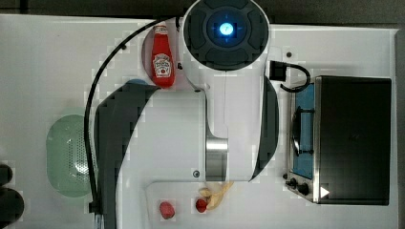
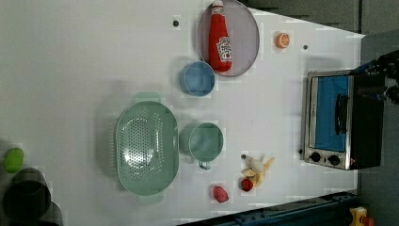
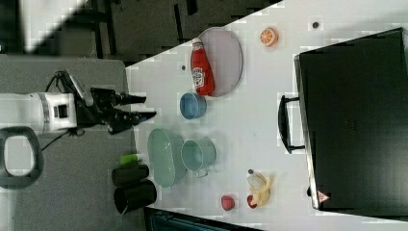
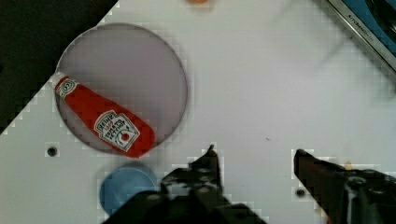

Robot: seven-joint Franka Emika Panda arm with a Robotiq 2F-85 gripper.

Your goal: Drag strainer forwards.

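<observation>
Gripper: our gripper (image 3: 150,108) hangs high above the table (image 2: 70,56) with its jaws apart and nothing between them; in the wrist view the two dark fingers (image 4: 208,163) frame bare tabletop.
Strainer: it (image 2: 147,148) sits flat on the table, well below the gripper and off to one side; in the right view it (image 3: 163,156) lies lower in the picture than the fingertips, with open air between.
Nearest neighbours: on the gripper's side of the strainer, a green cup (image 2: 202,141) stands just beside its rim, perhaps touching; we cannot tell. A blue bowl (image 2: 197,78) sits below the gripper, close to its line.
Further out: a ketchup bottle (image 2: 221,37) lies on a grey plate (image 2: 247,42); banana peel (image 2: 258,169) and small red pieces (image 2: 220,193) lie past the cup; a toaster oven (image 2: 341,125) stands farthest off.
Handling: we judge the strainer light, stiff, thin-walled plastic, smooth enough to slide easily and also to skate or tip if pushed high.
Where to hold: we would pinch the rim wall or one of the small end tabs (image 2: 149,199), staying low.
Risk: the cup beside it may get nudged along.
</observation>
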